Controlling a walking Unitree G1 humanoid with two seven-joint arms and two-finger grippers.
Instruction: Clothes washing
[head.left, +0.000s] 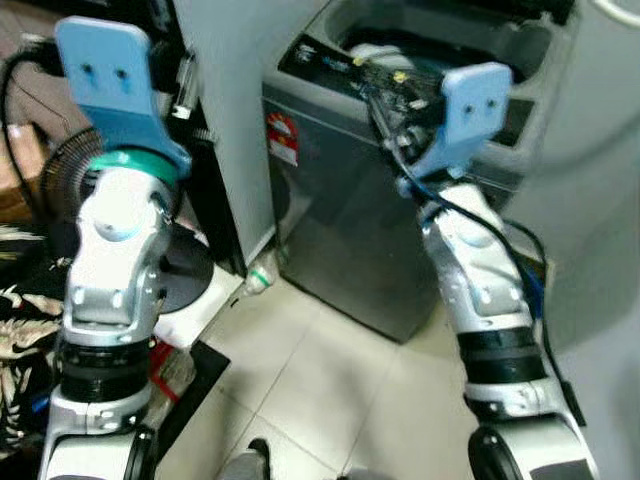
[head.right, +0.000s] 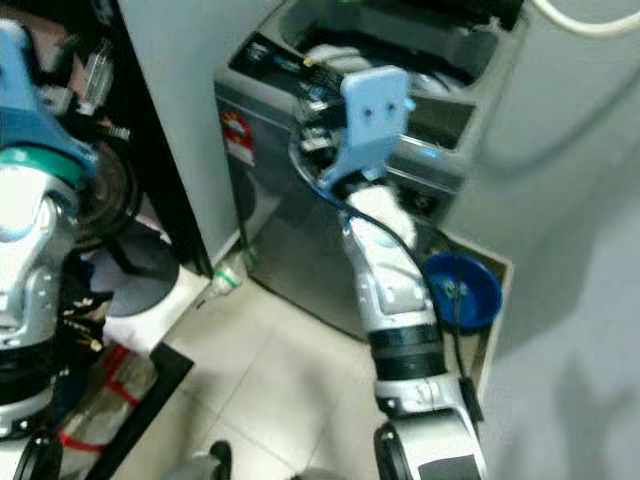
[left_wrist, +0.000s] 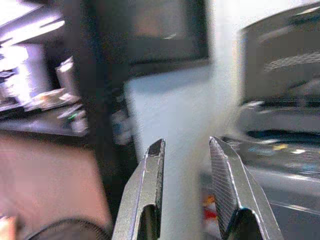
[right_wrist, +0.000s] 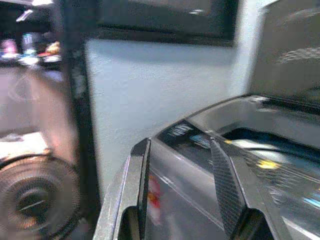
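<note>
right gripper (right_wrist: 180, 155) hangs released over the washing machine (head.left: 340, 240) at upper centre; left gripper (left_wrist: 186, 157) is released, upper left.

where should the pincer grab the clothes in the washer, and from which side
Take the pale laundry by its raised top fold, coming straight down through the open top of the washing machine. The tub walls close off every side, so only the top is exposed. The right pincer, open, is nearest, at the machine's front corner; the left pincer is open too.
</note>
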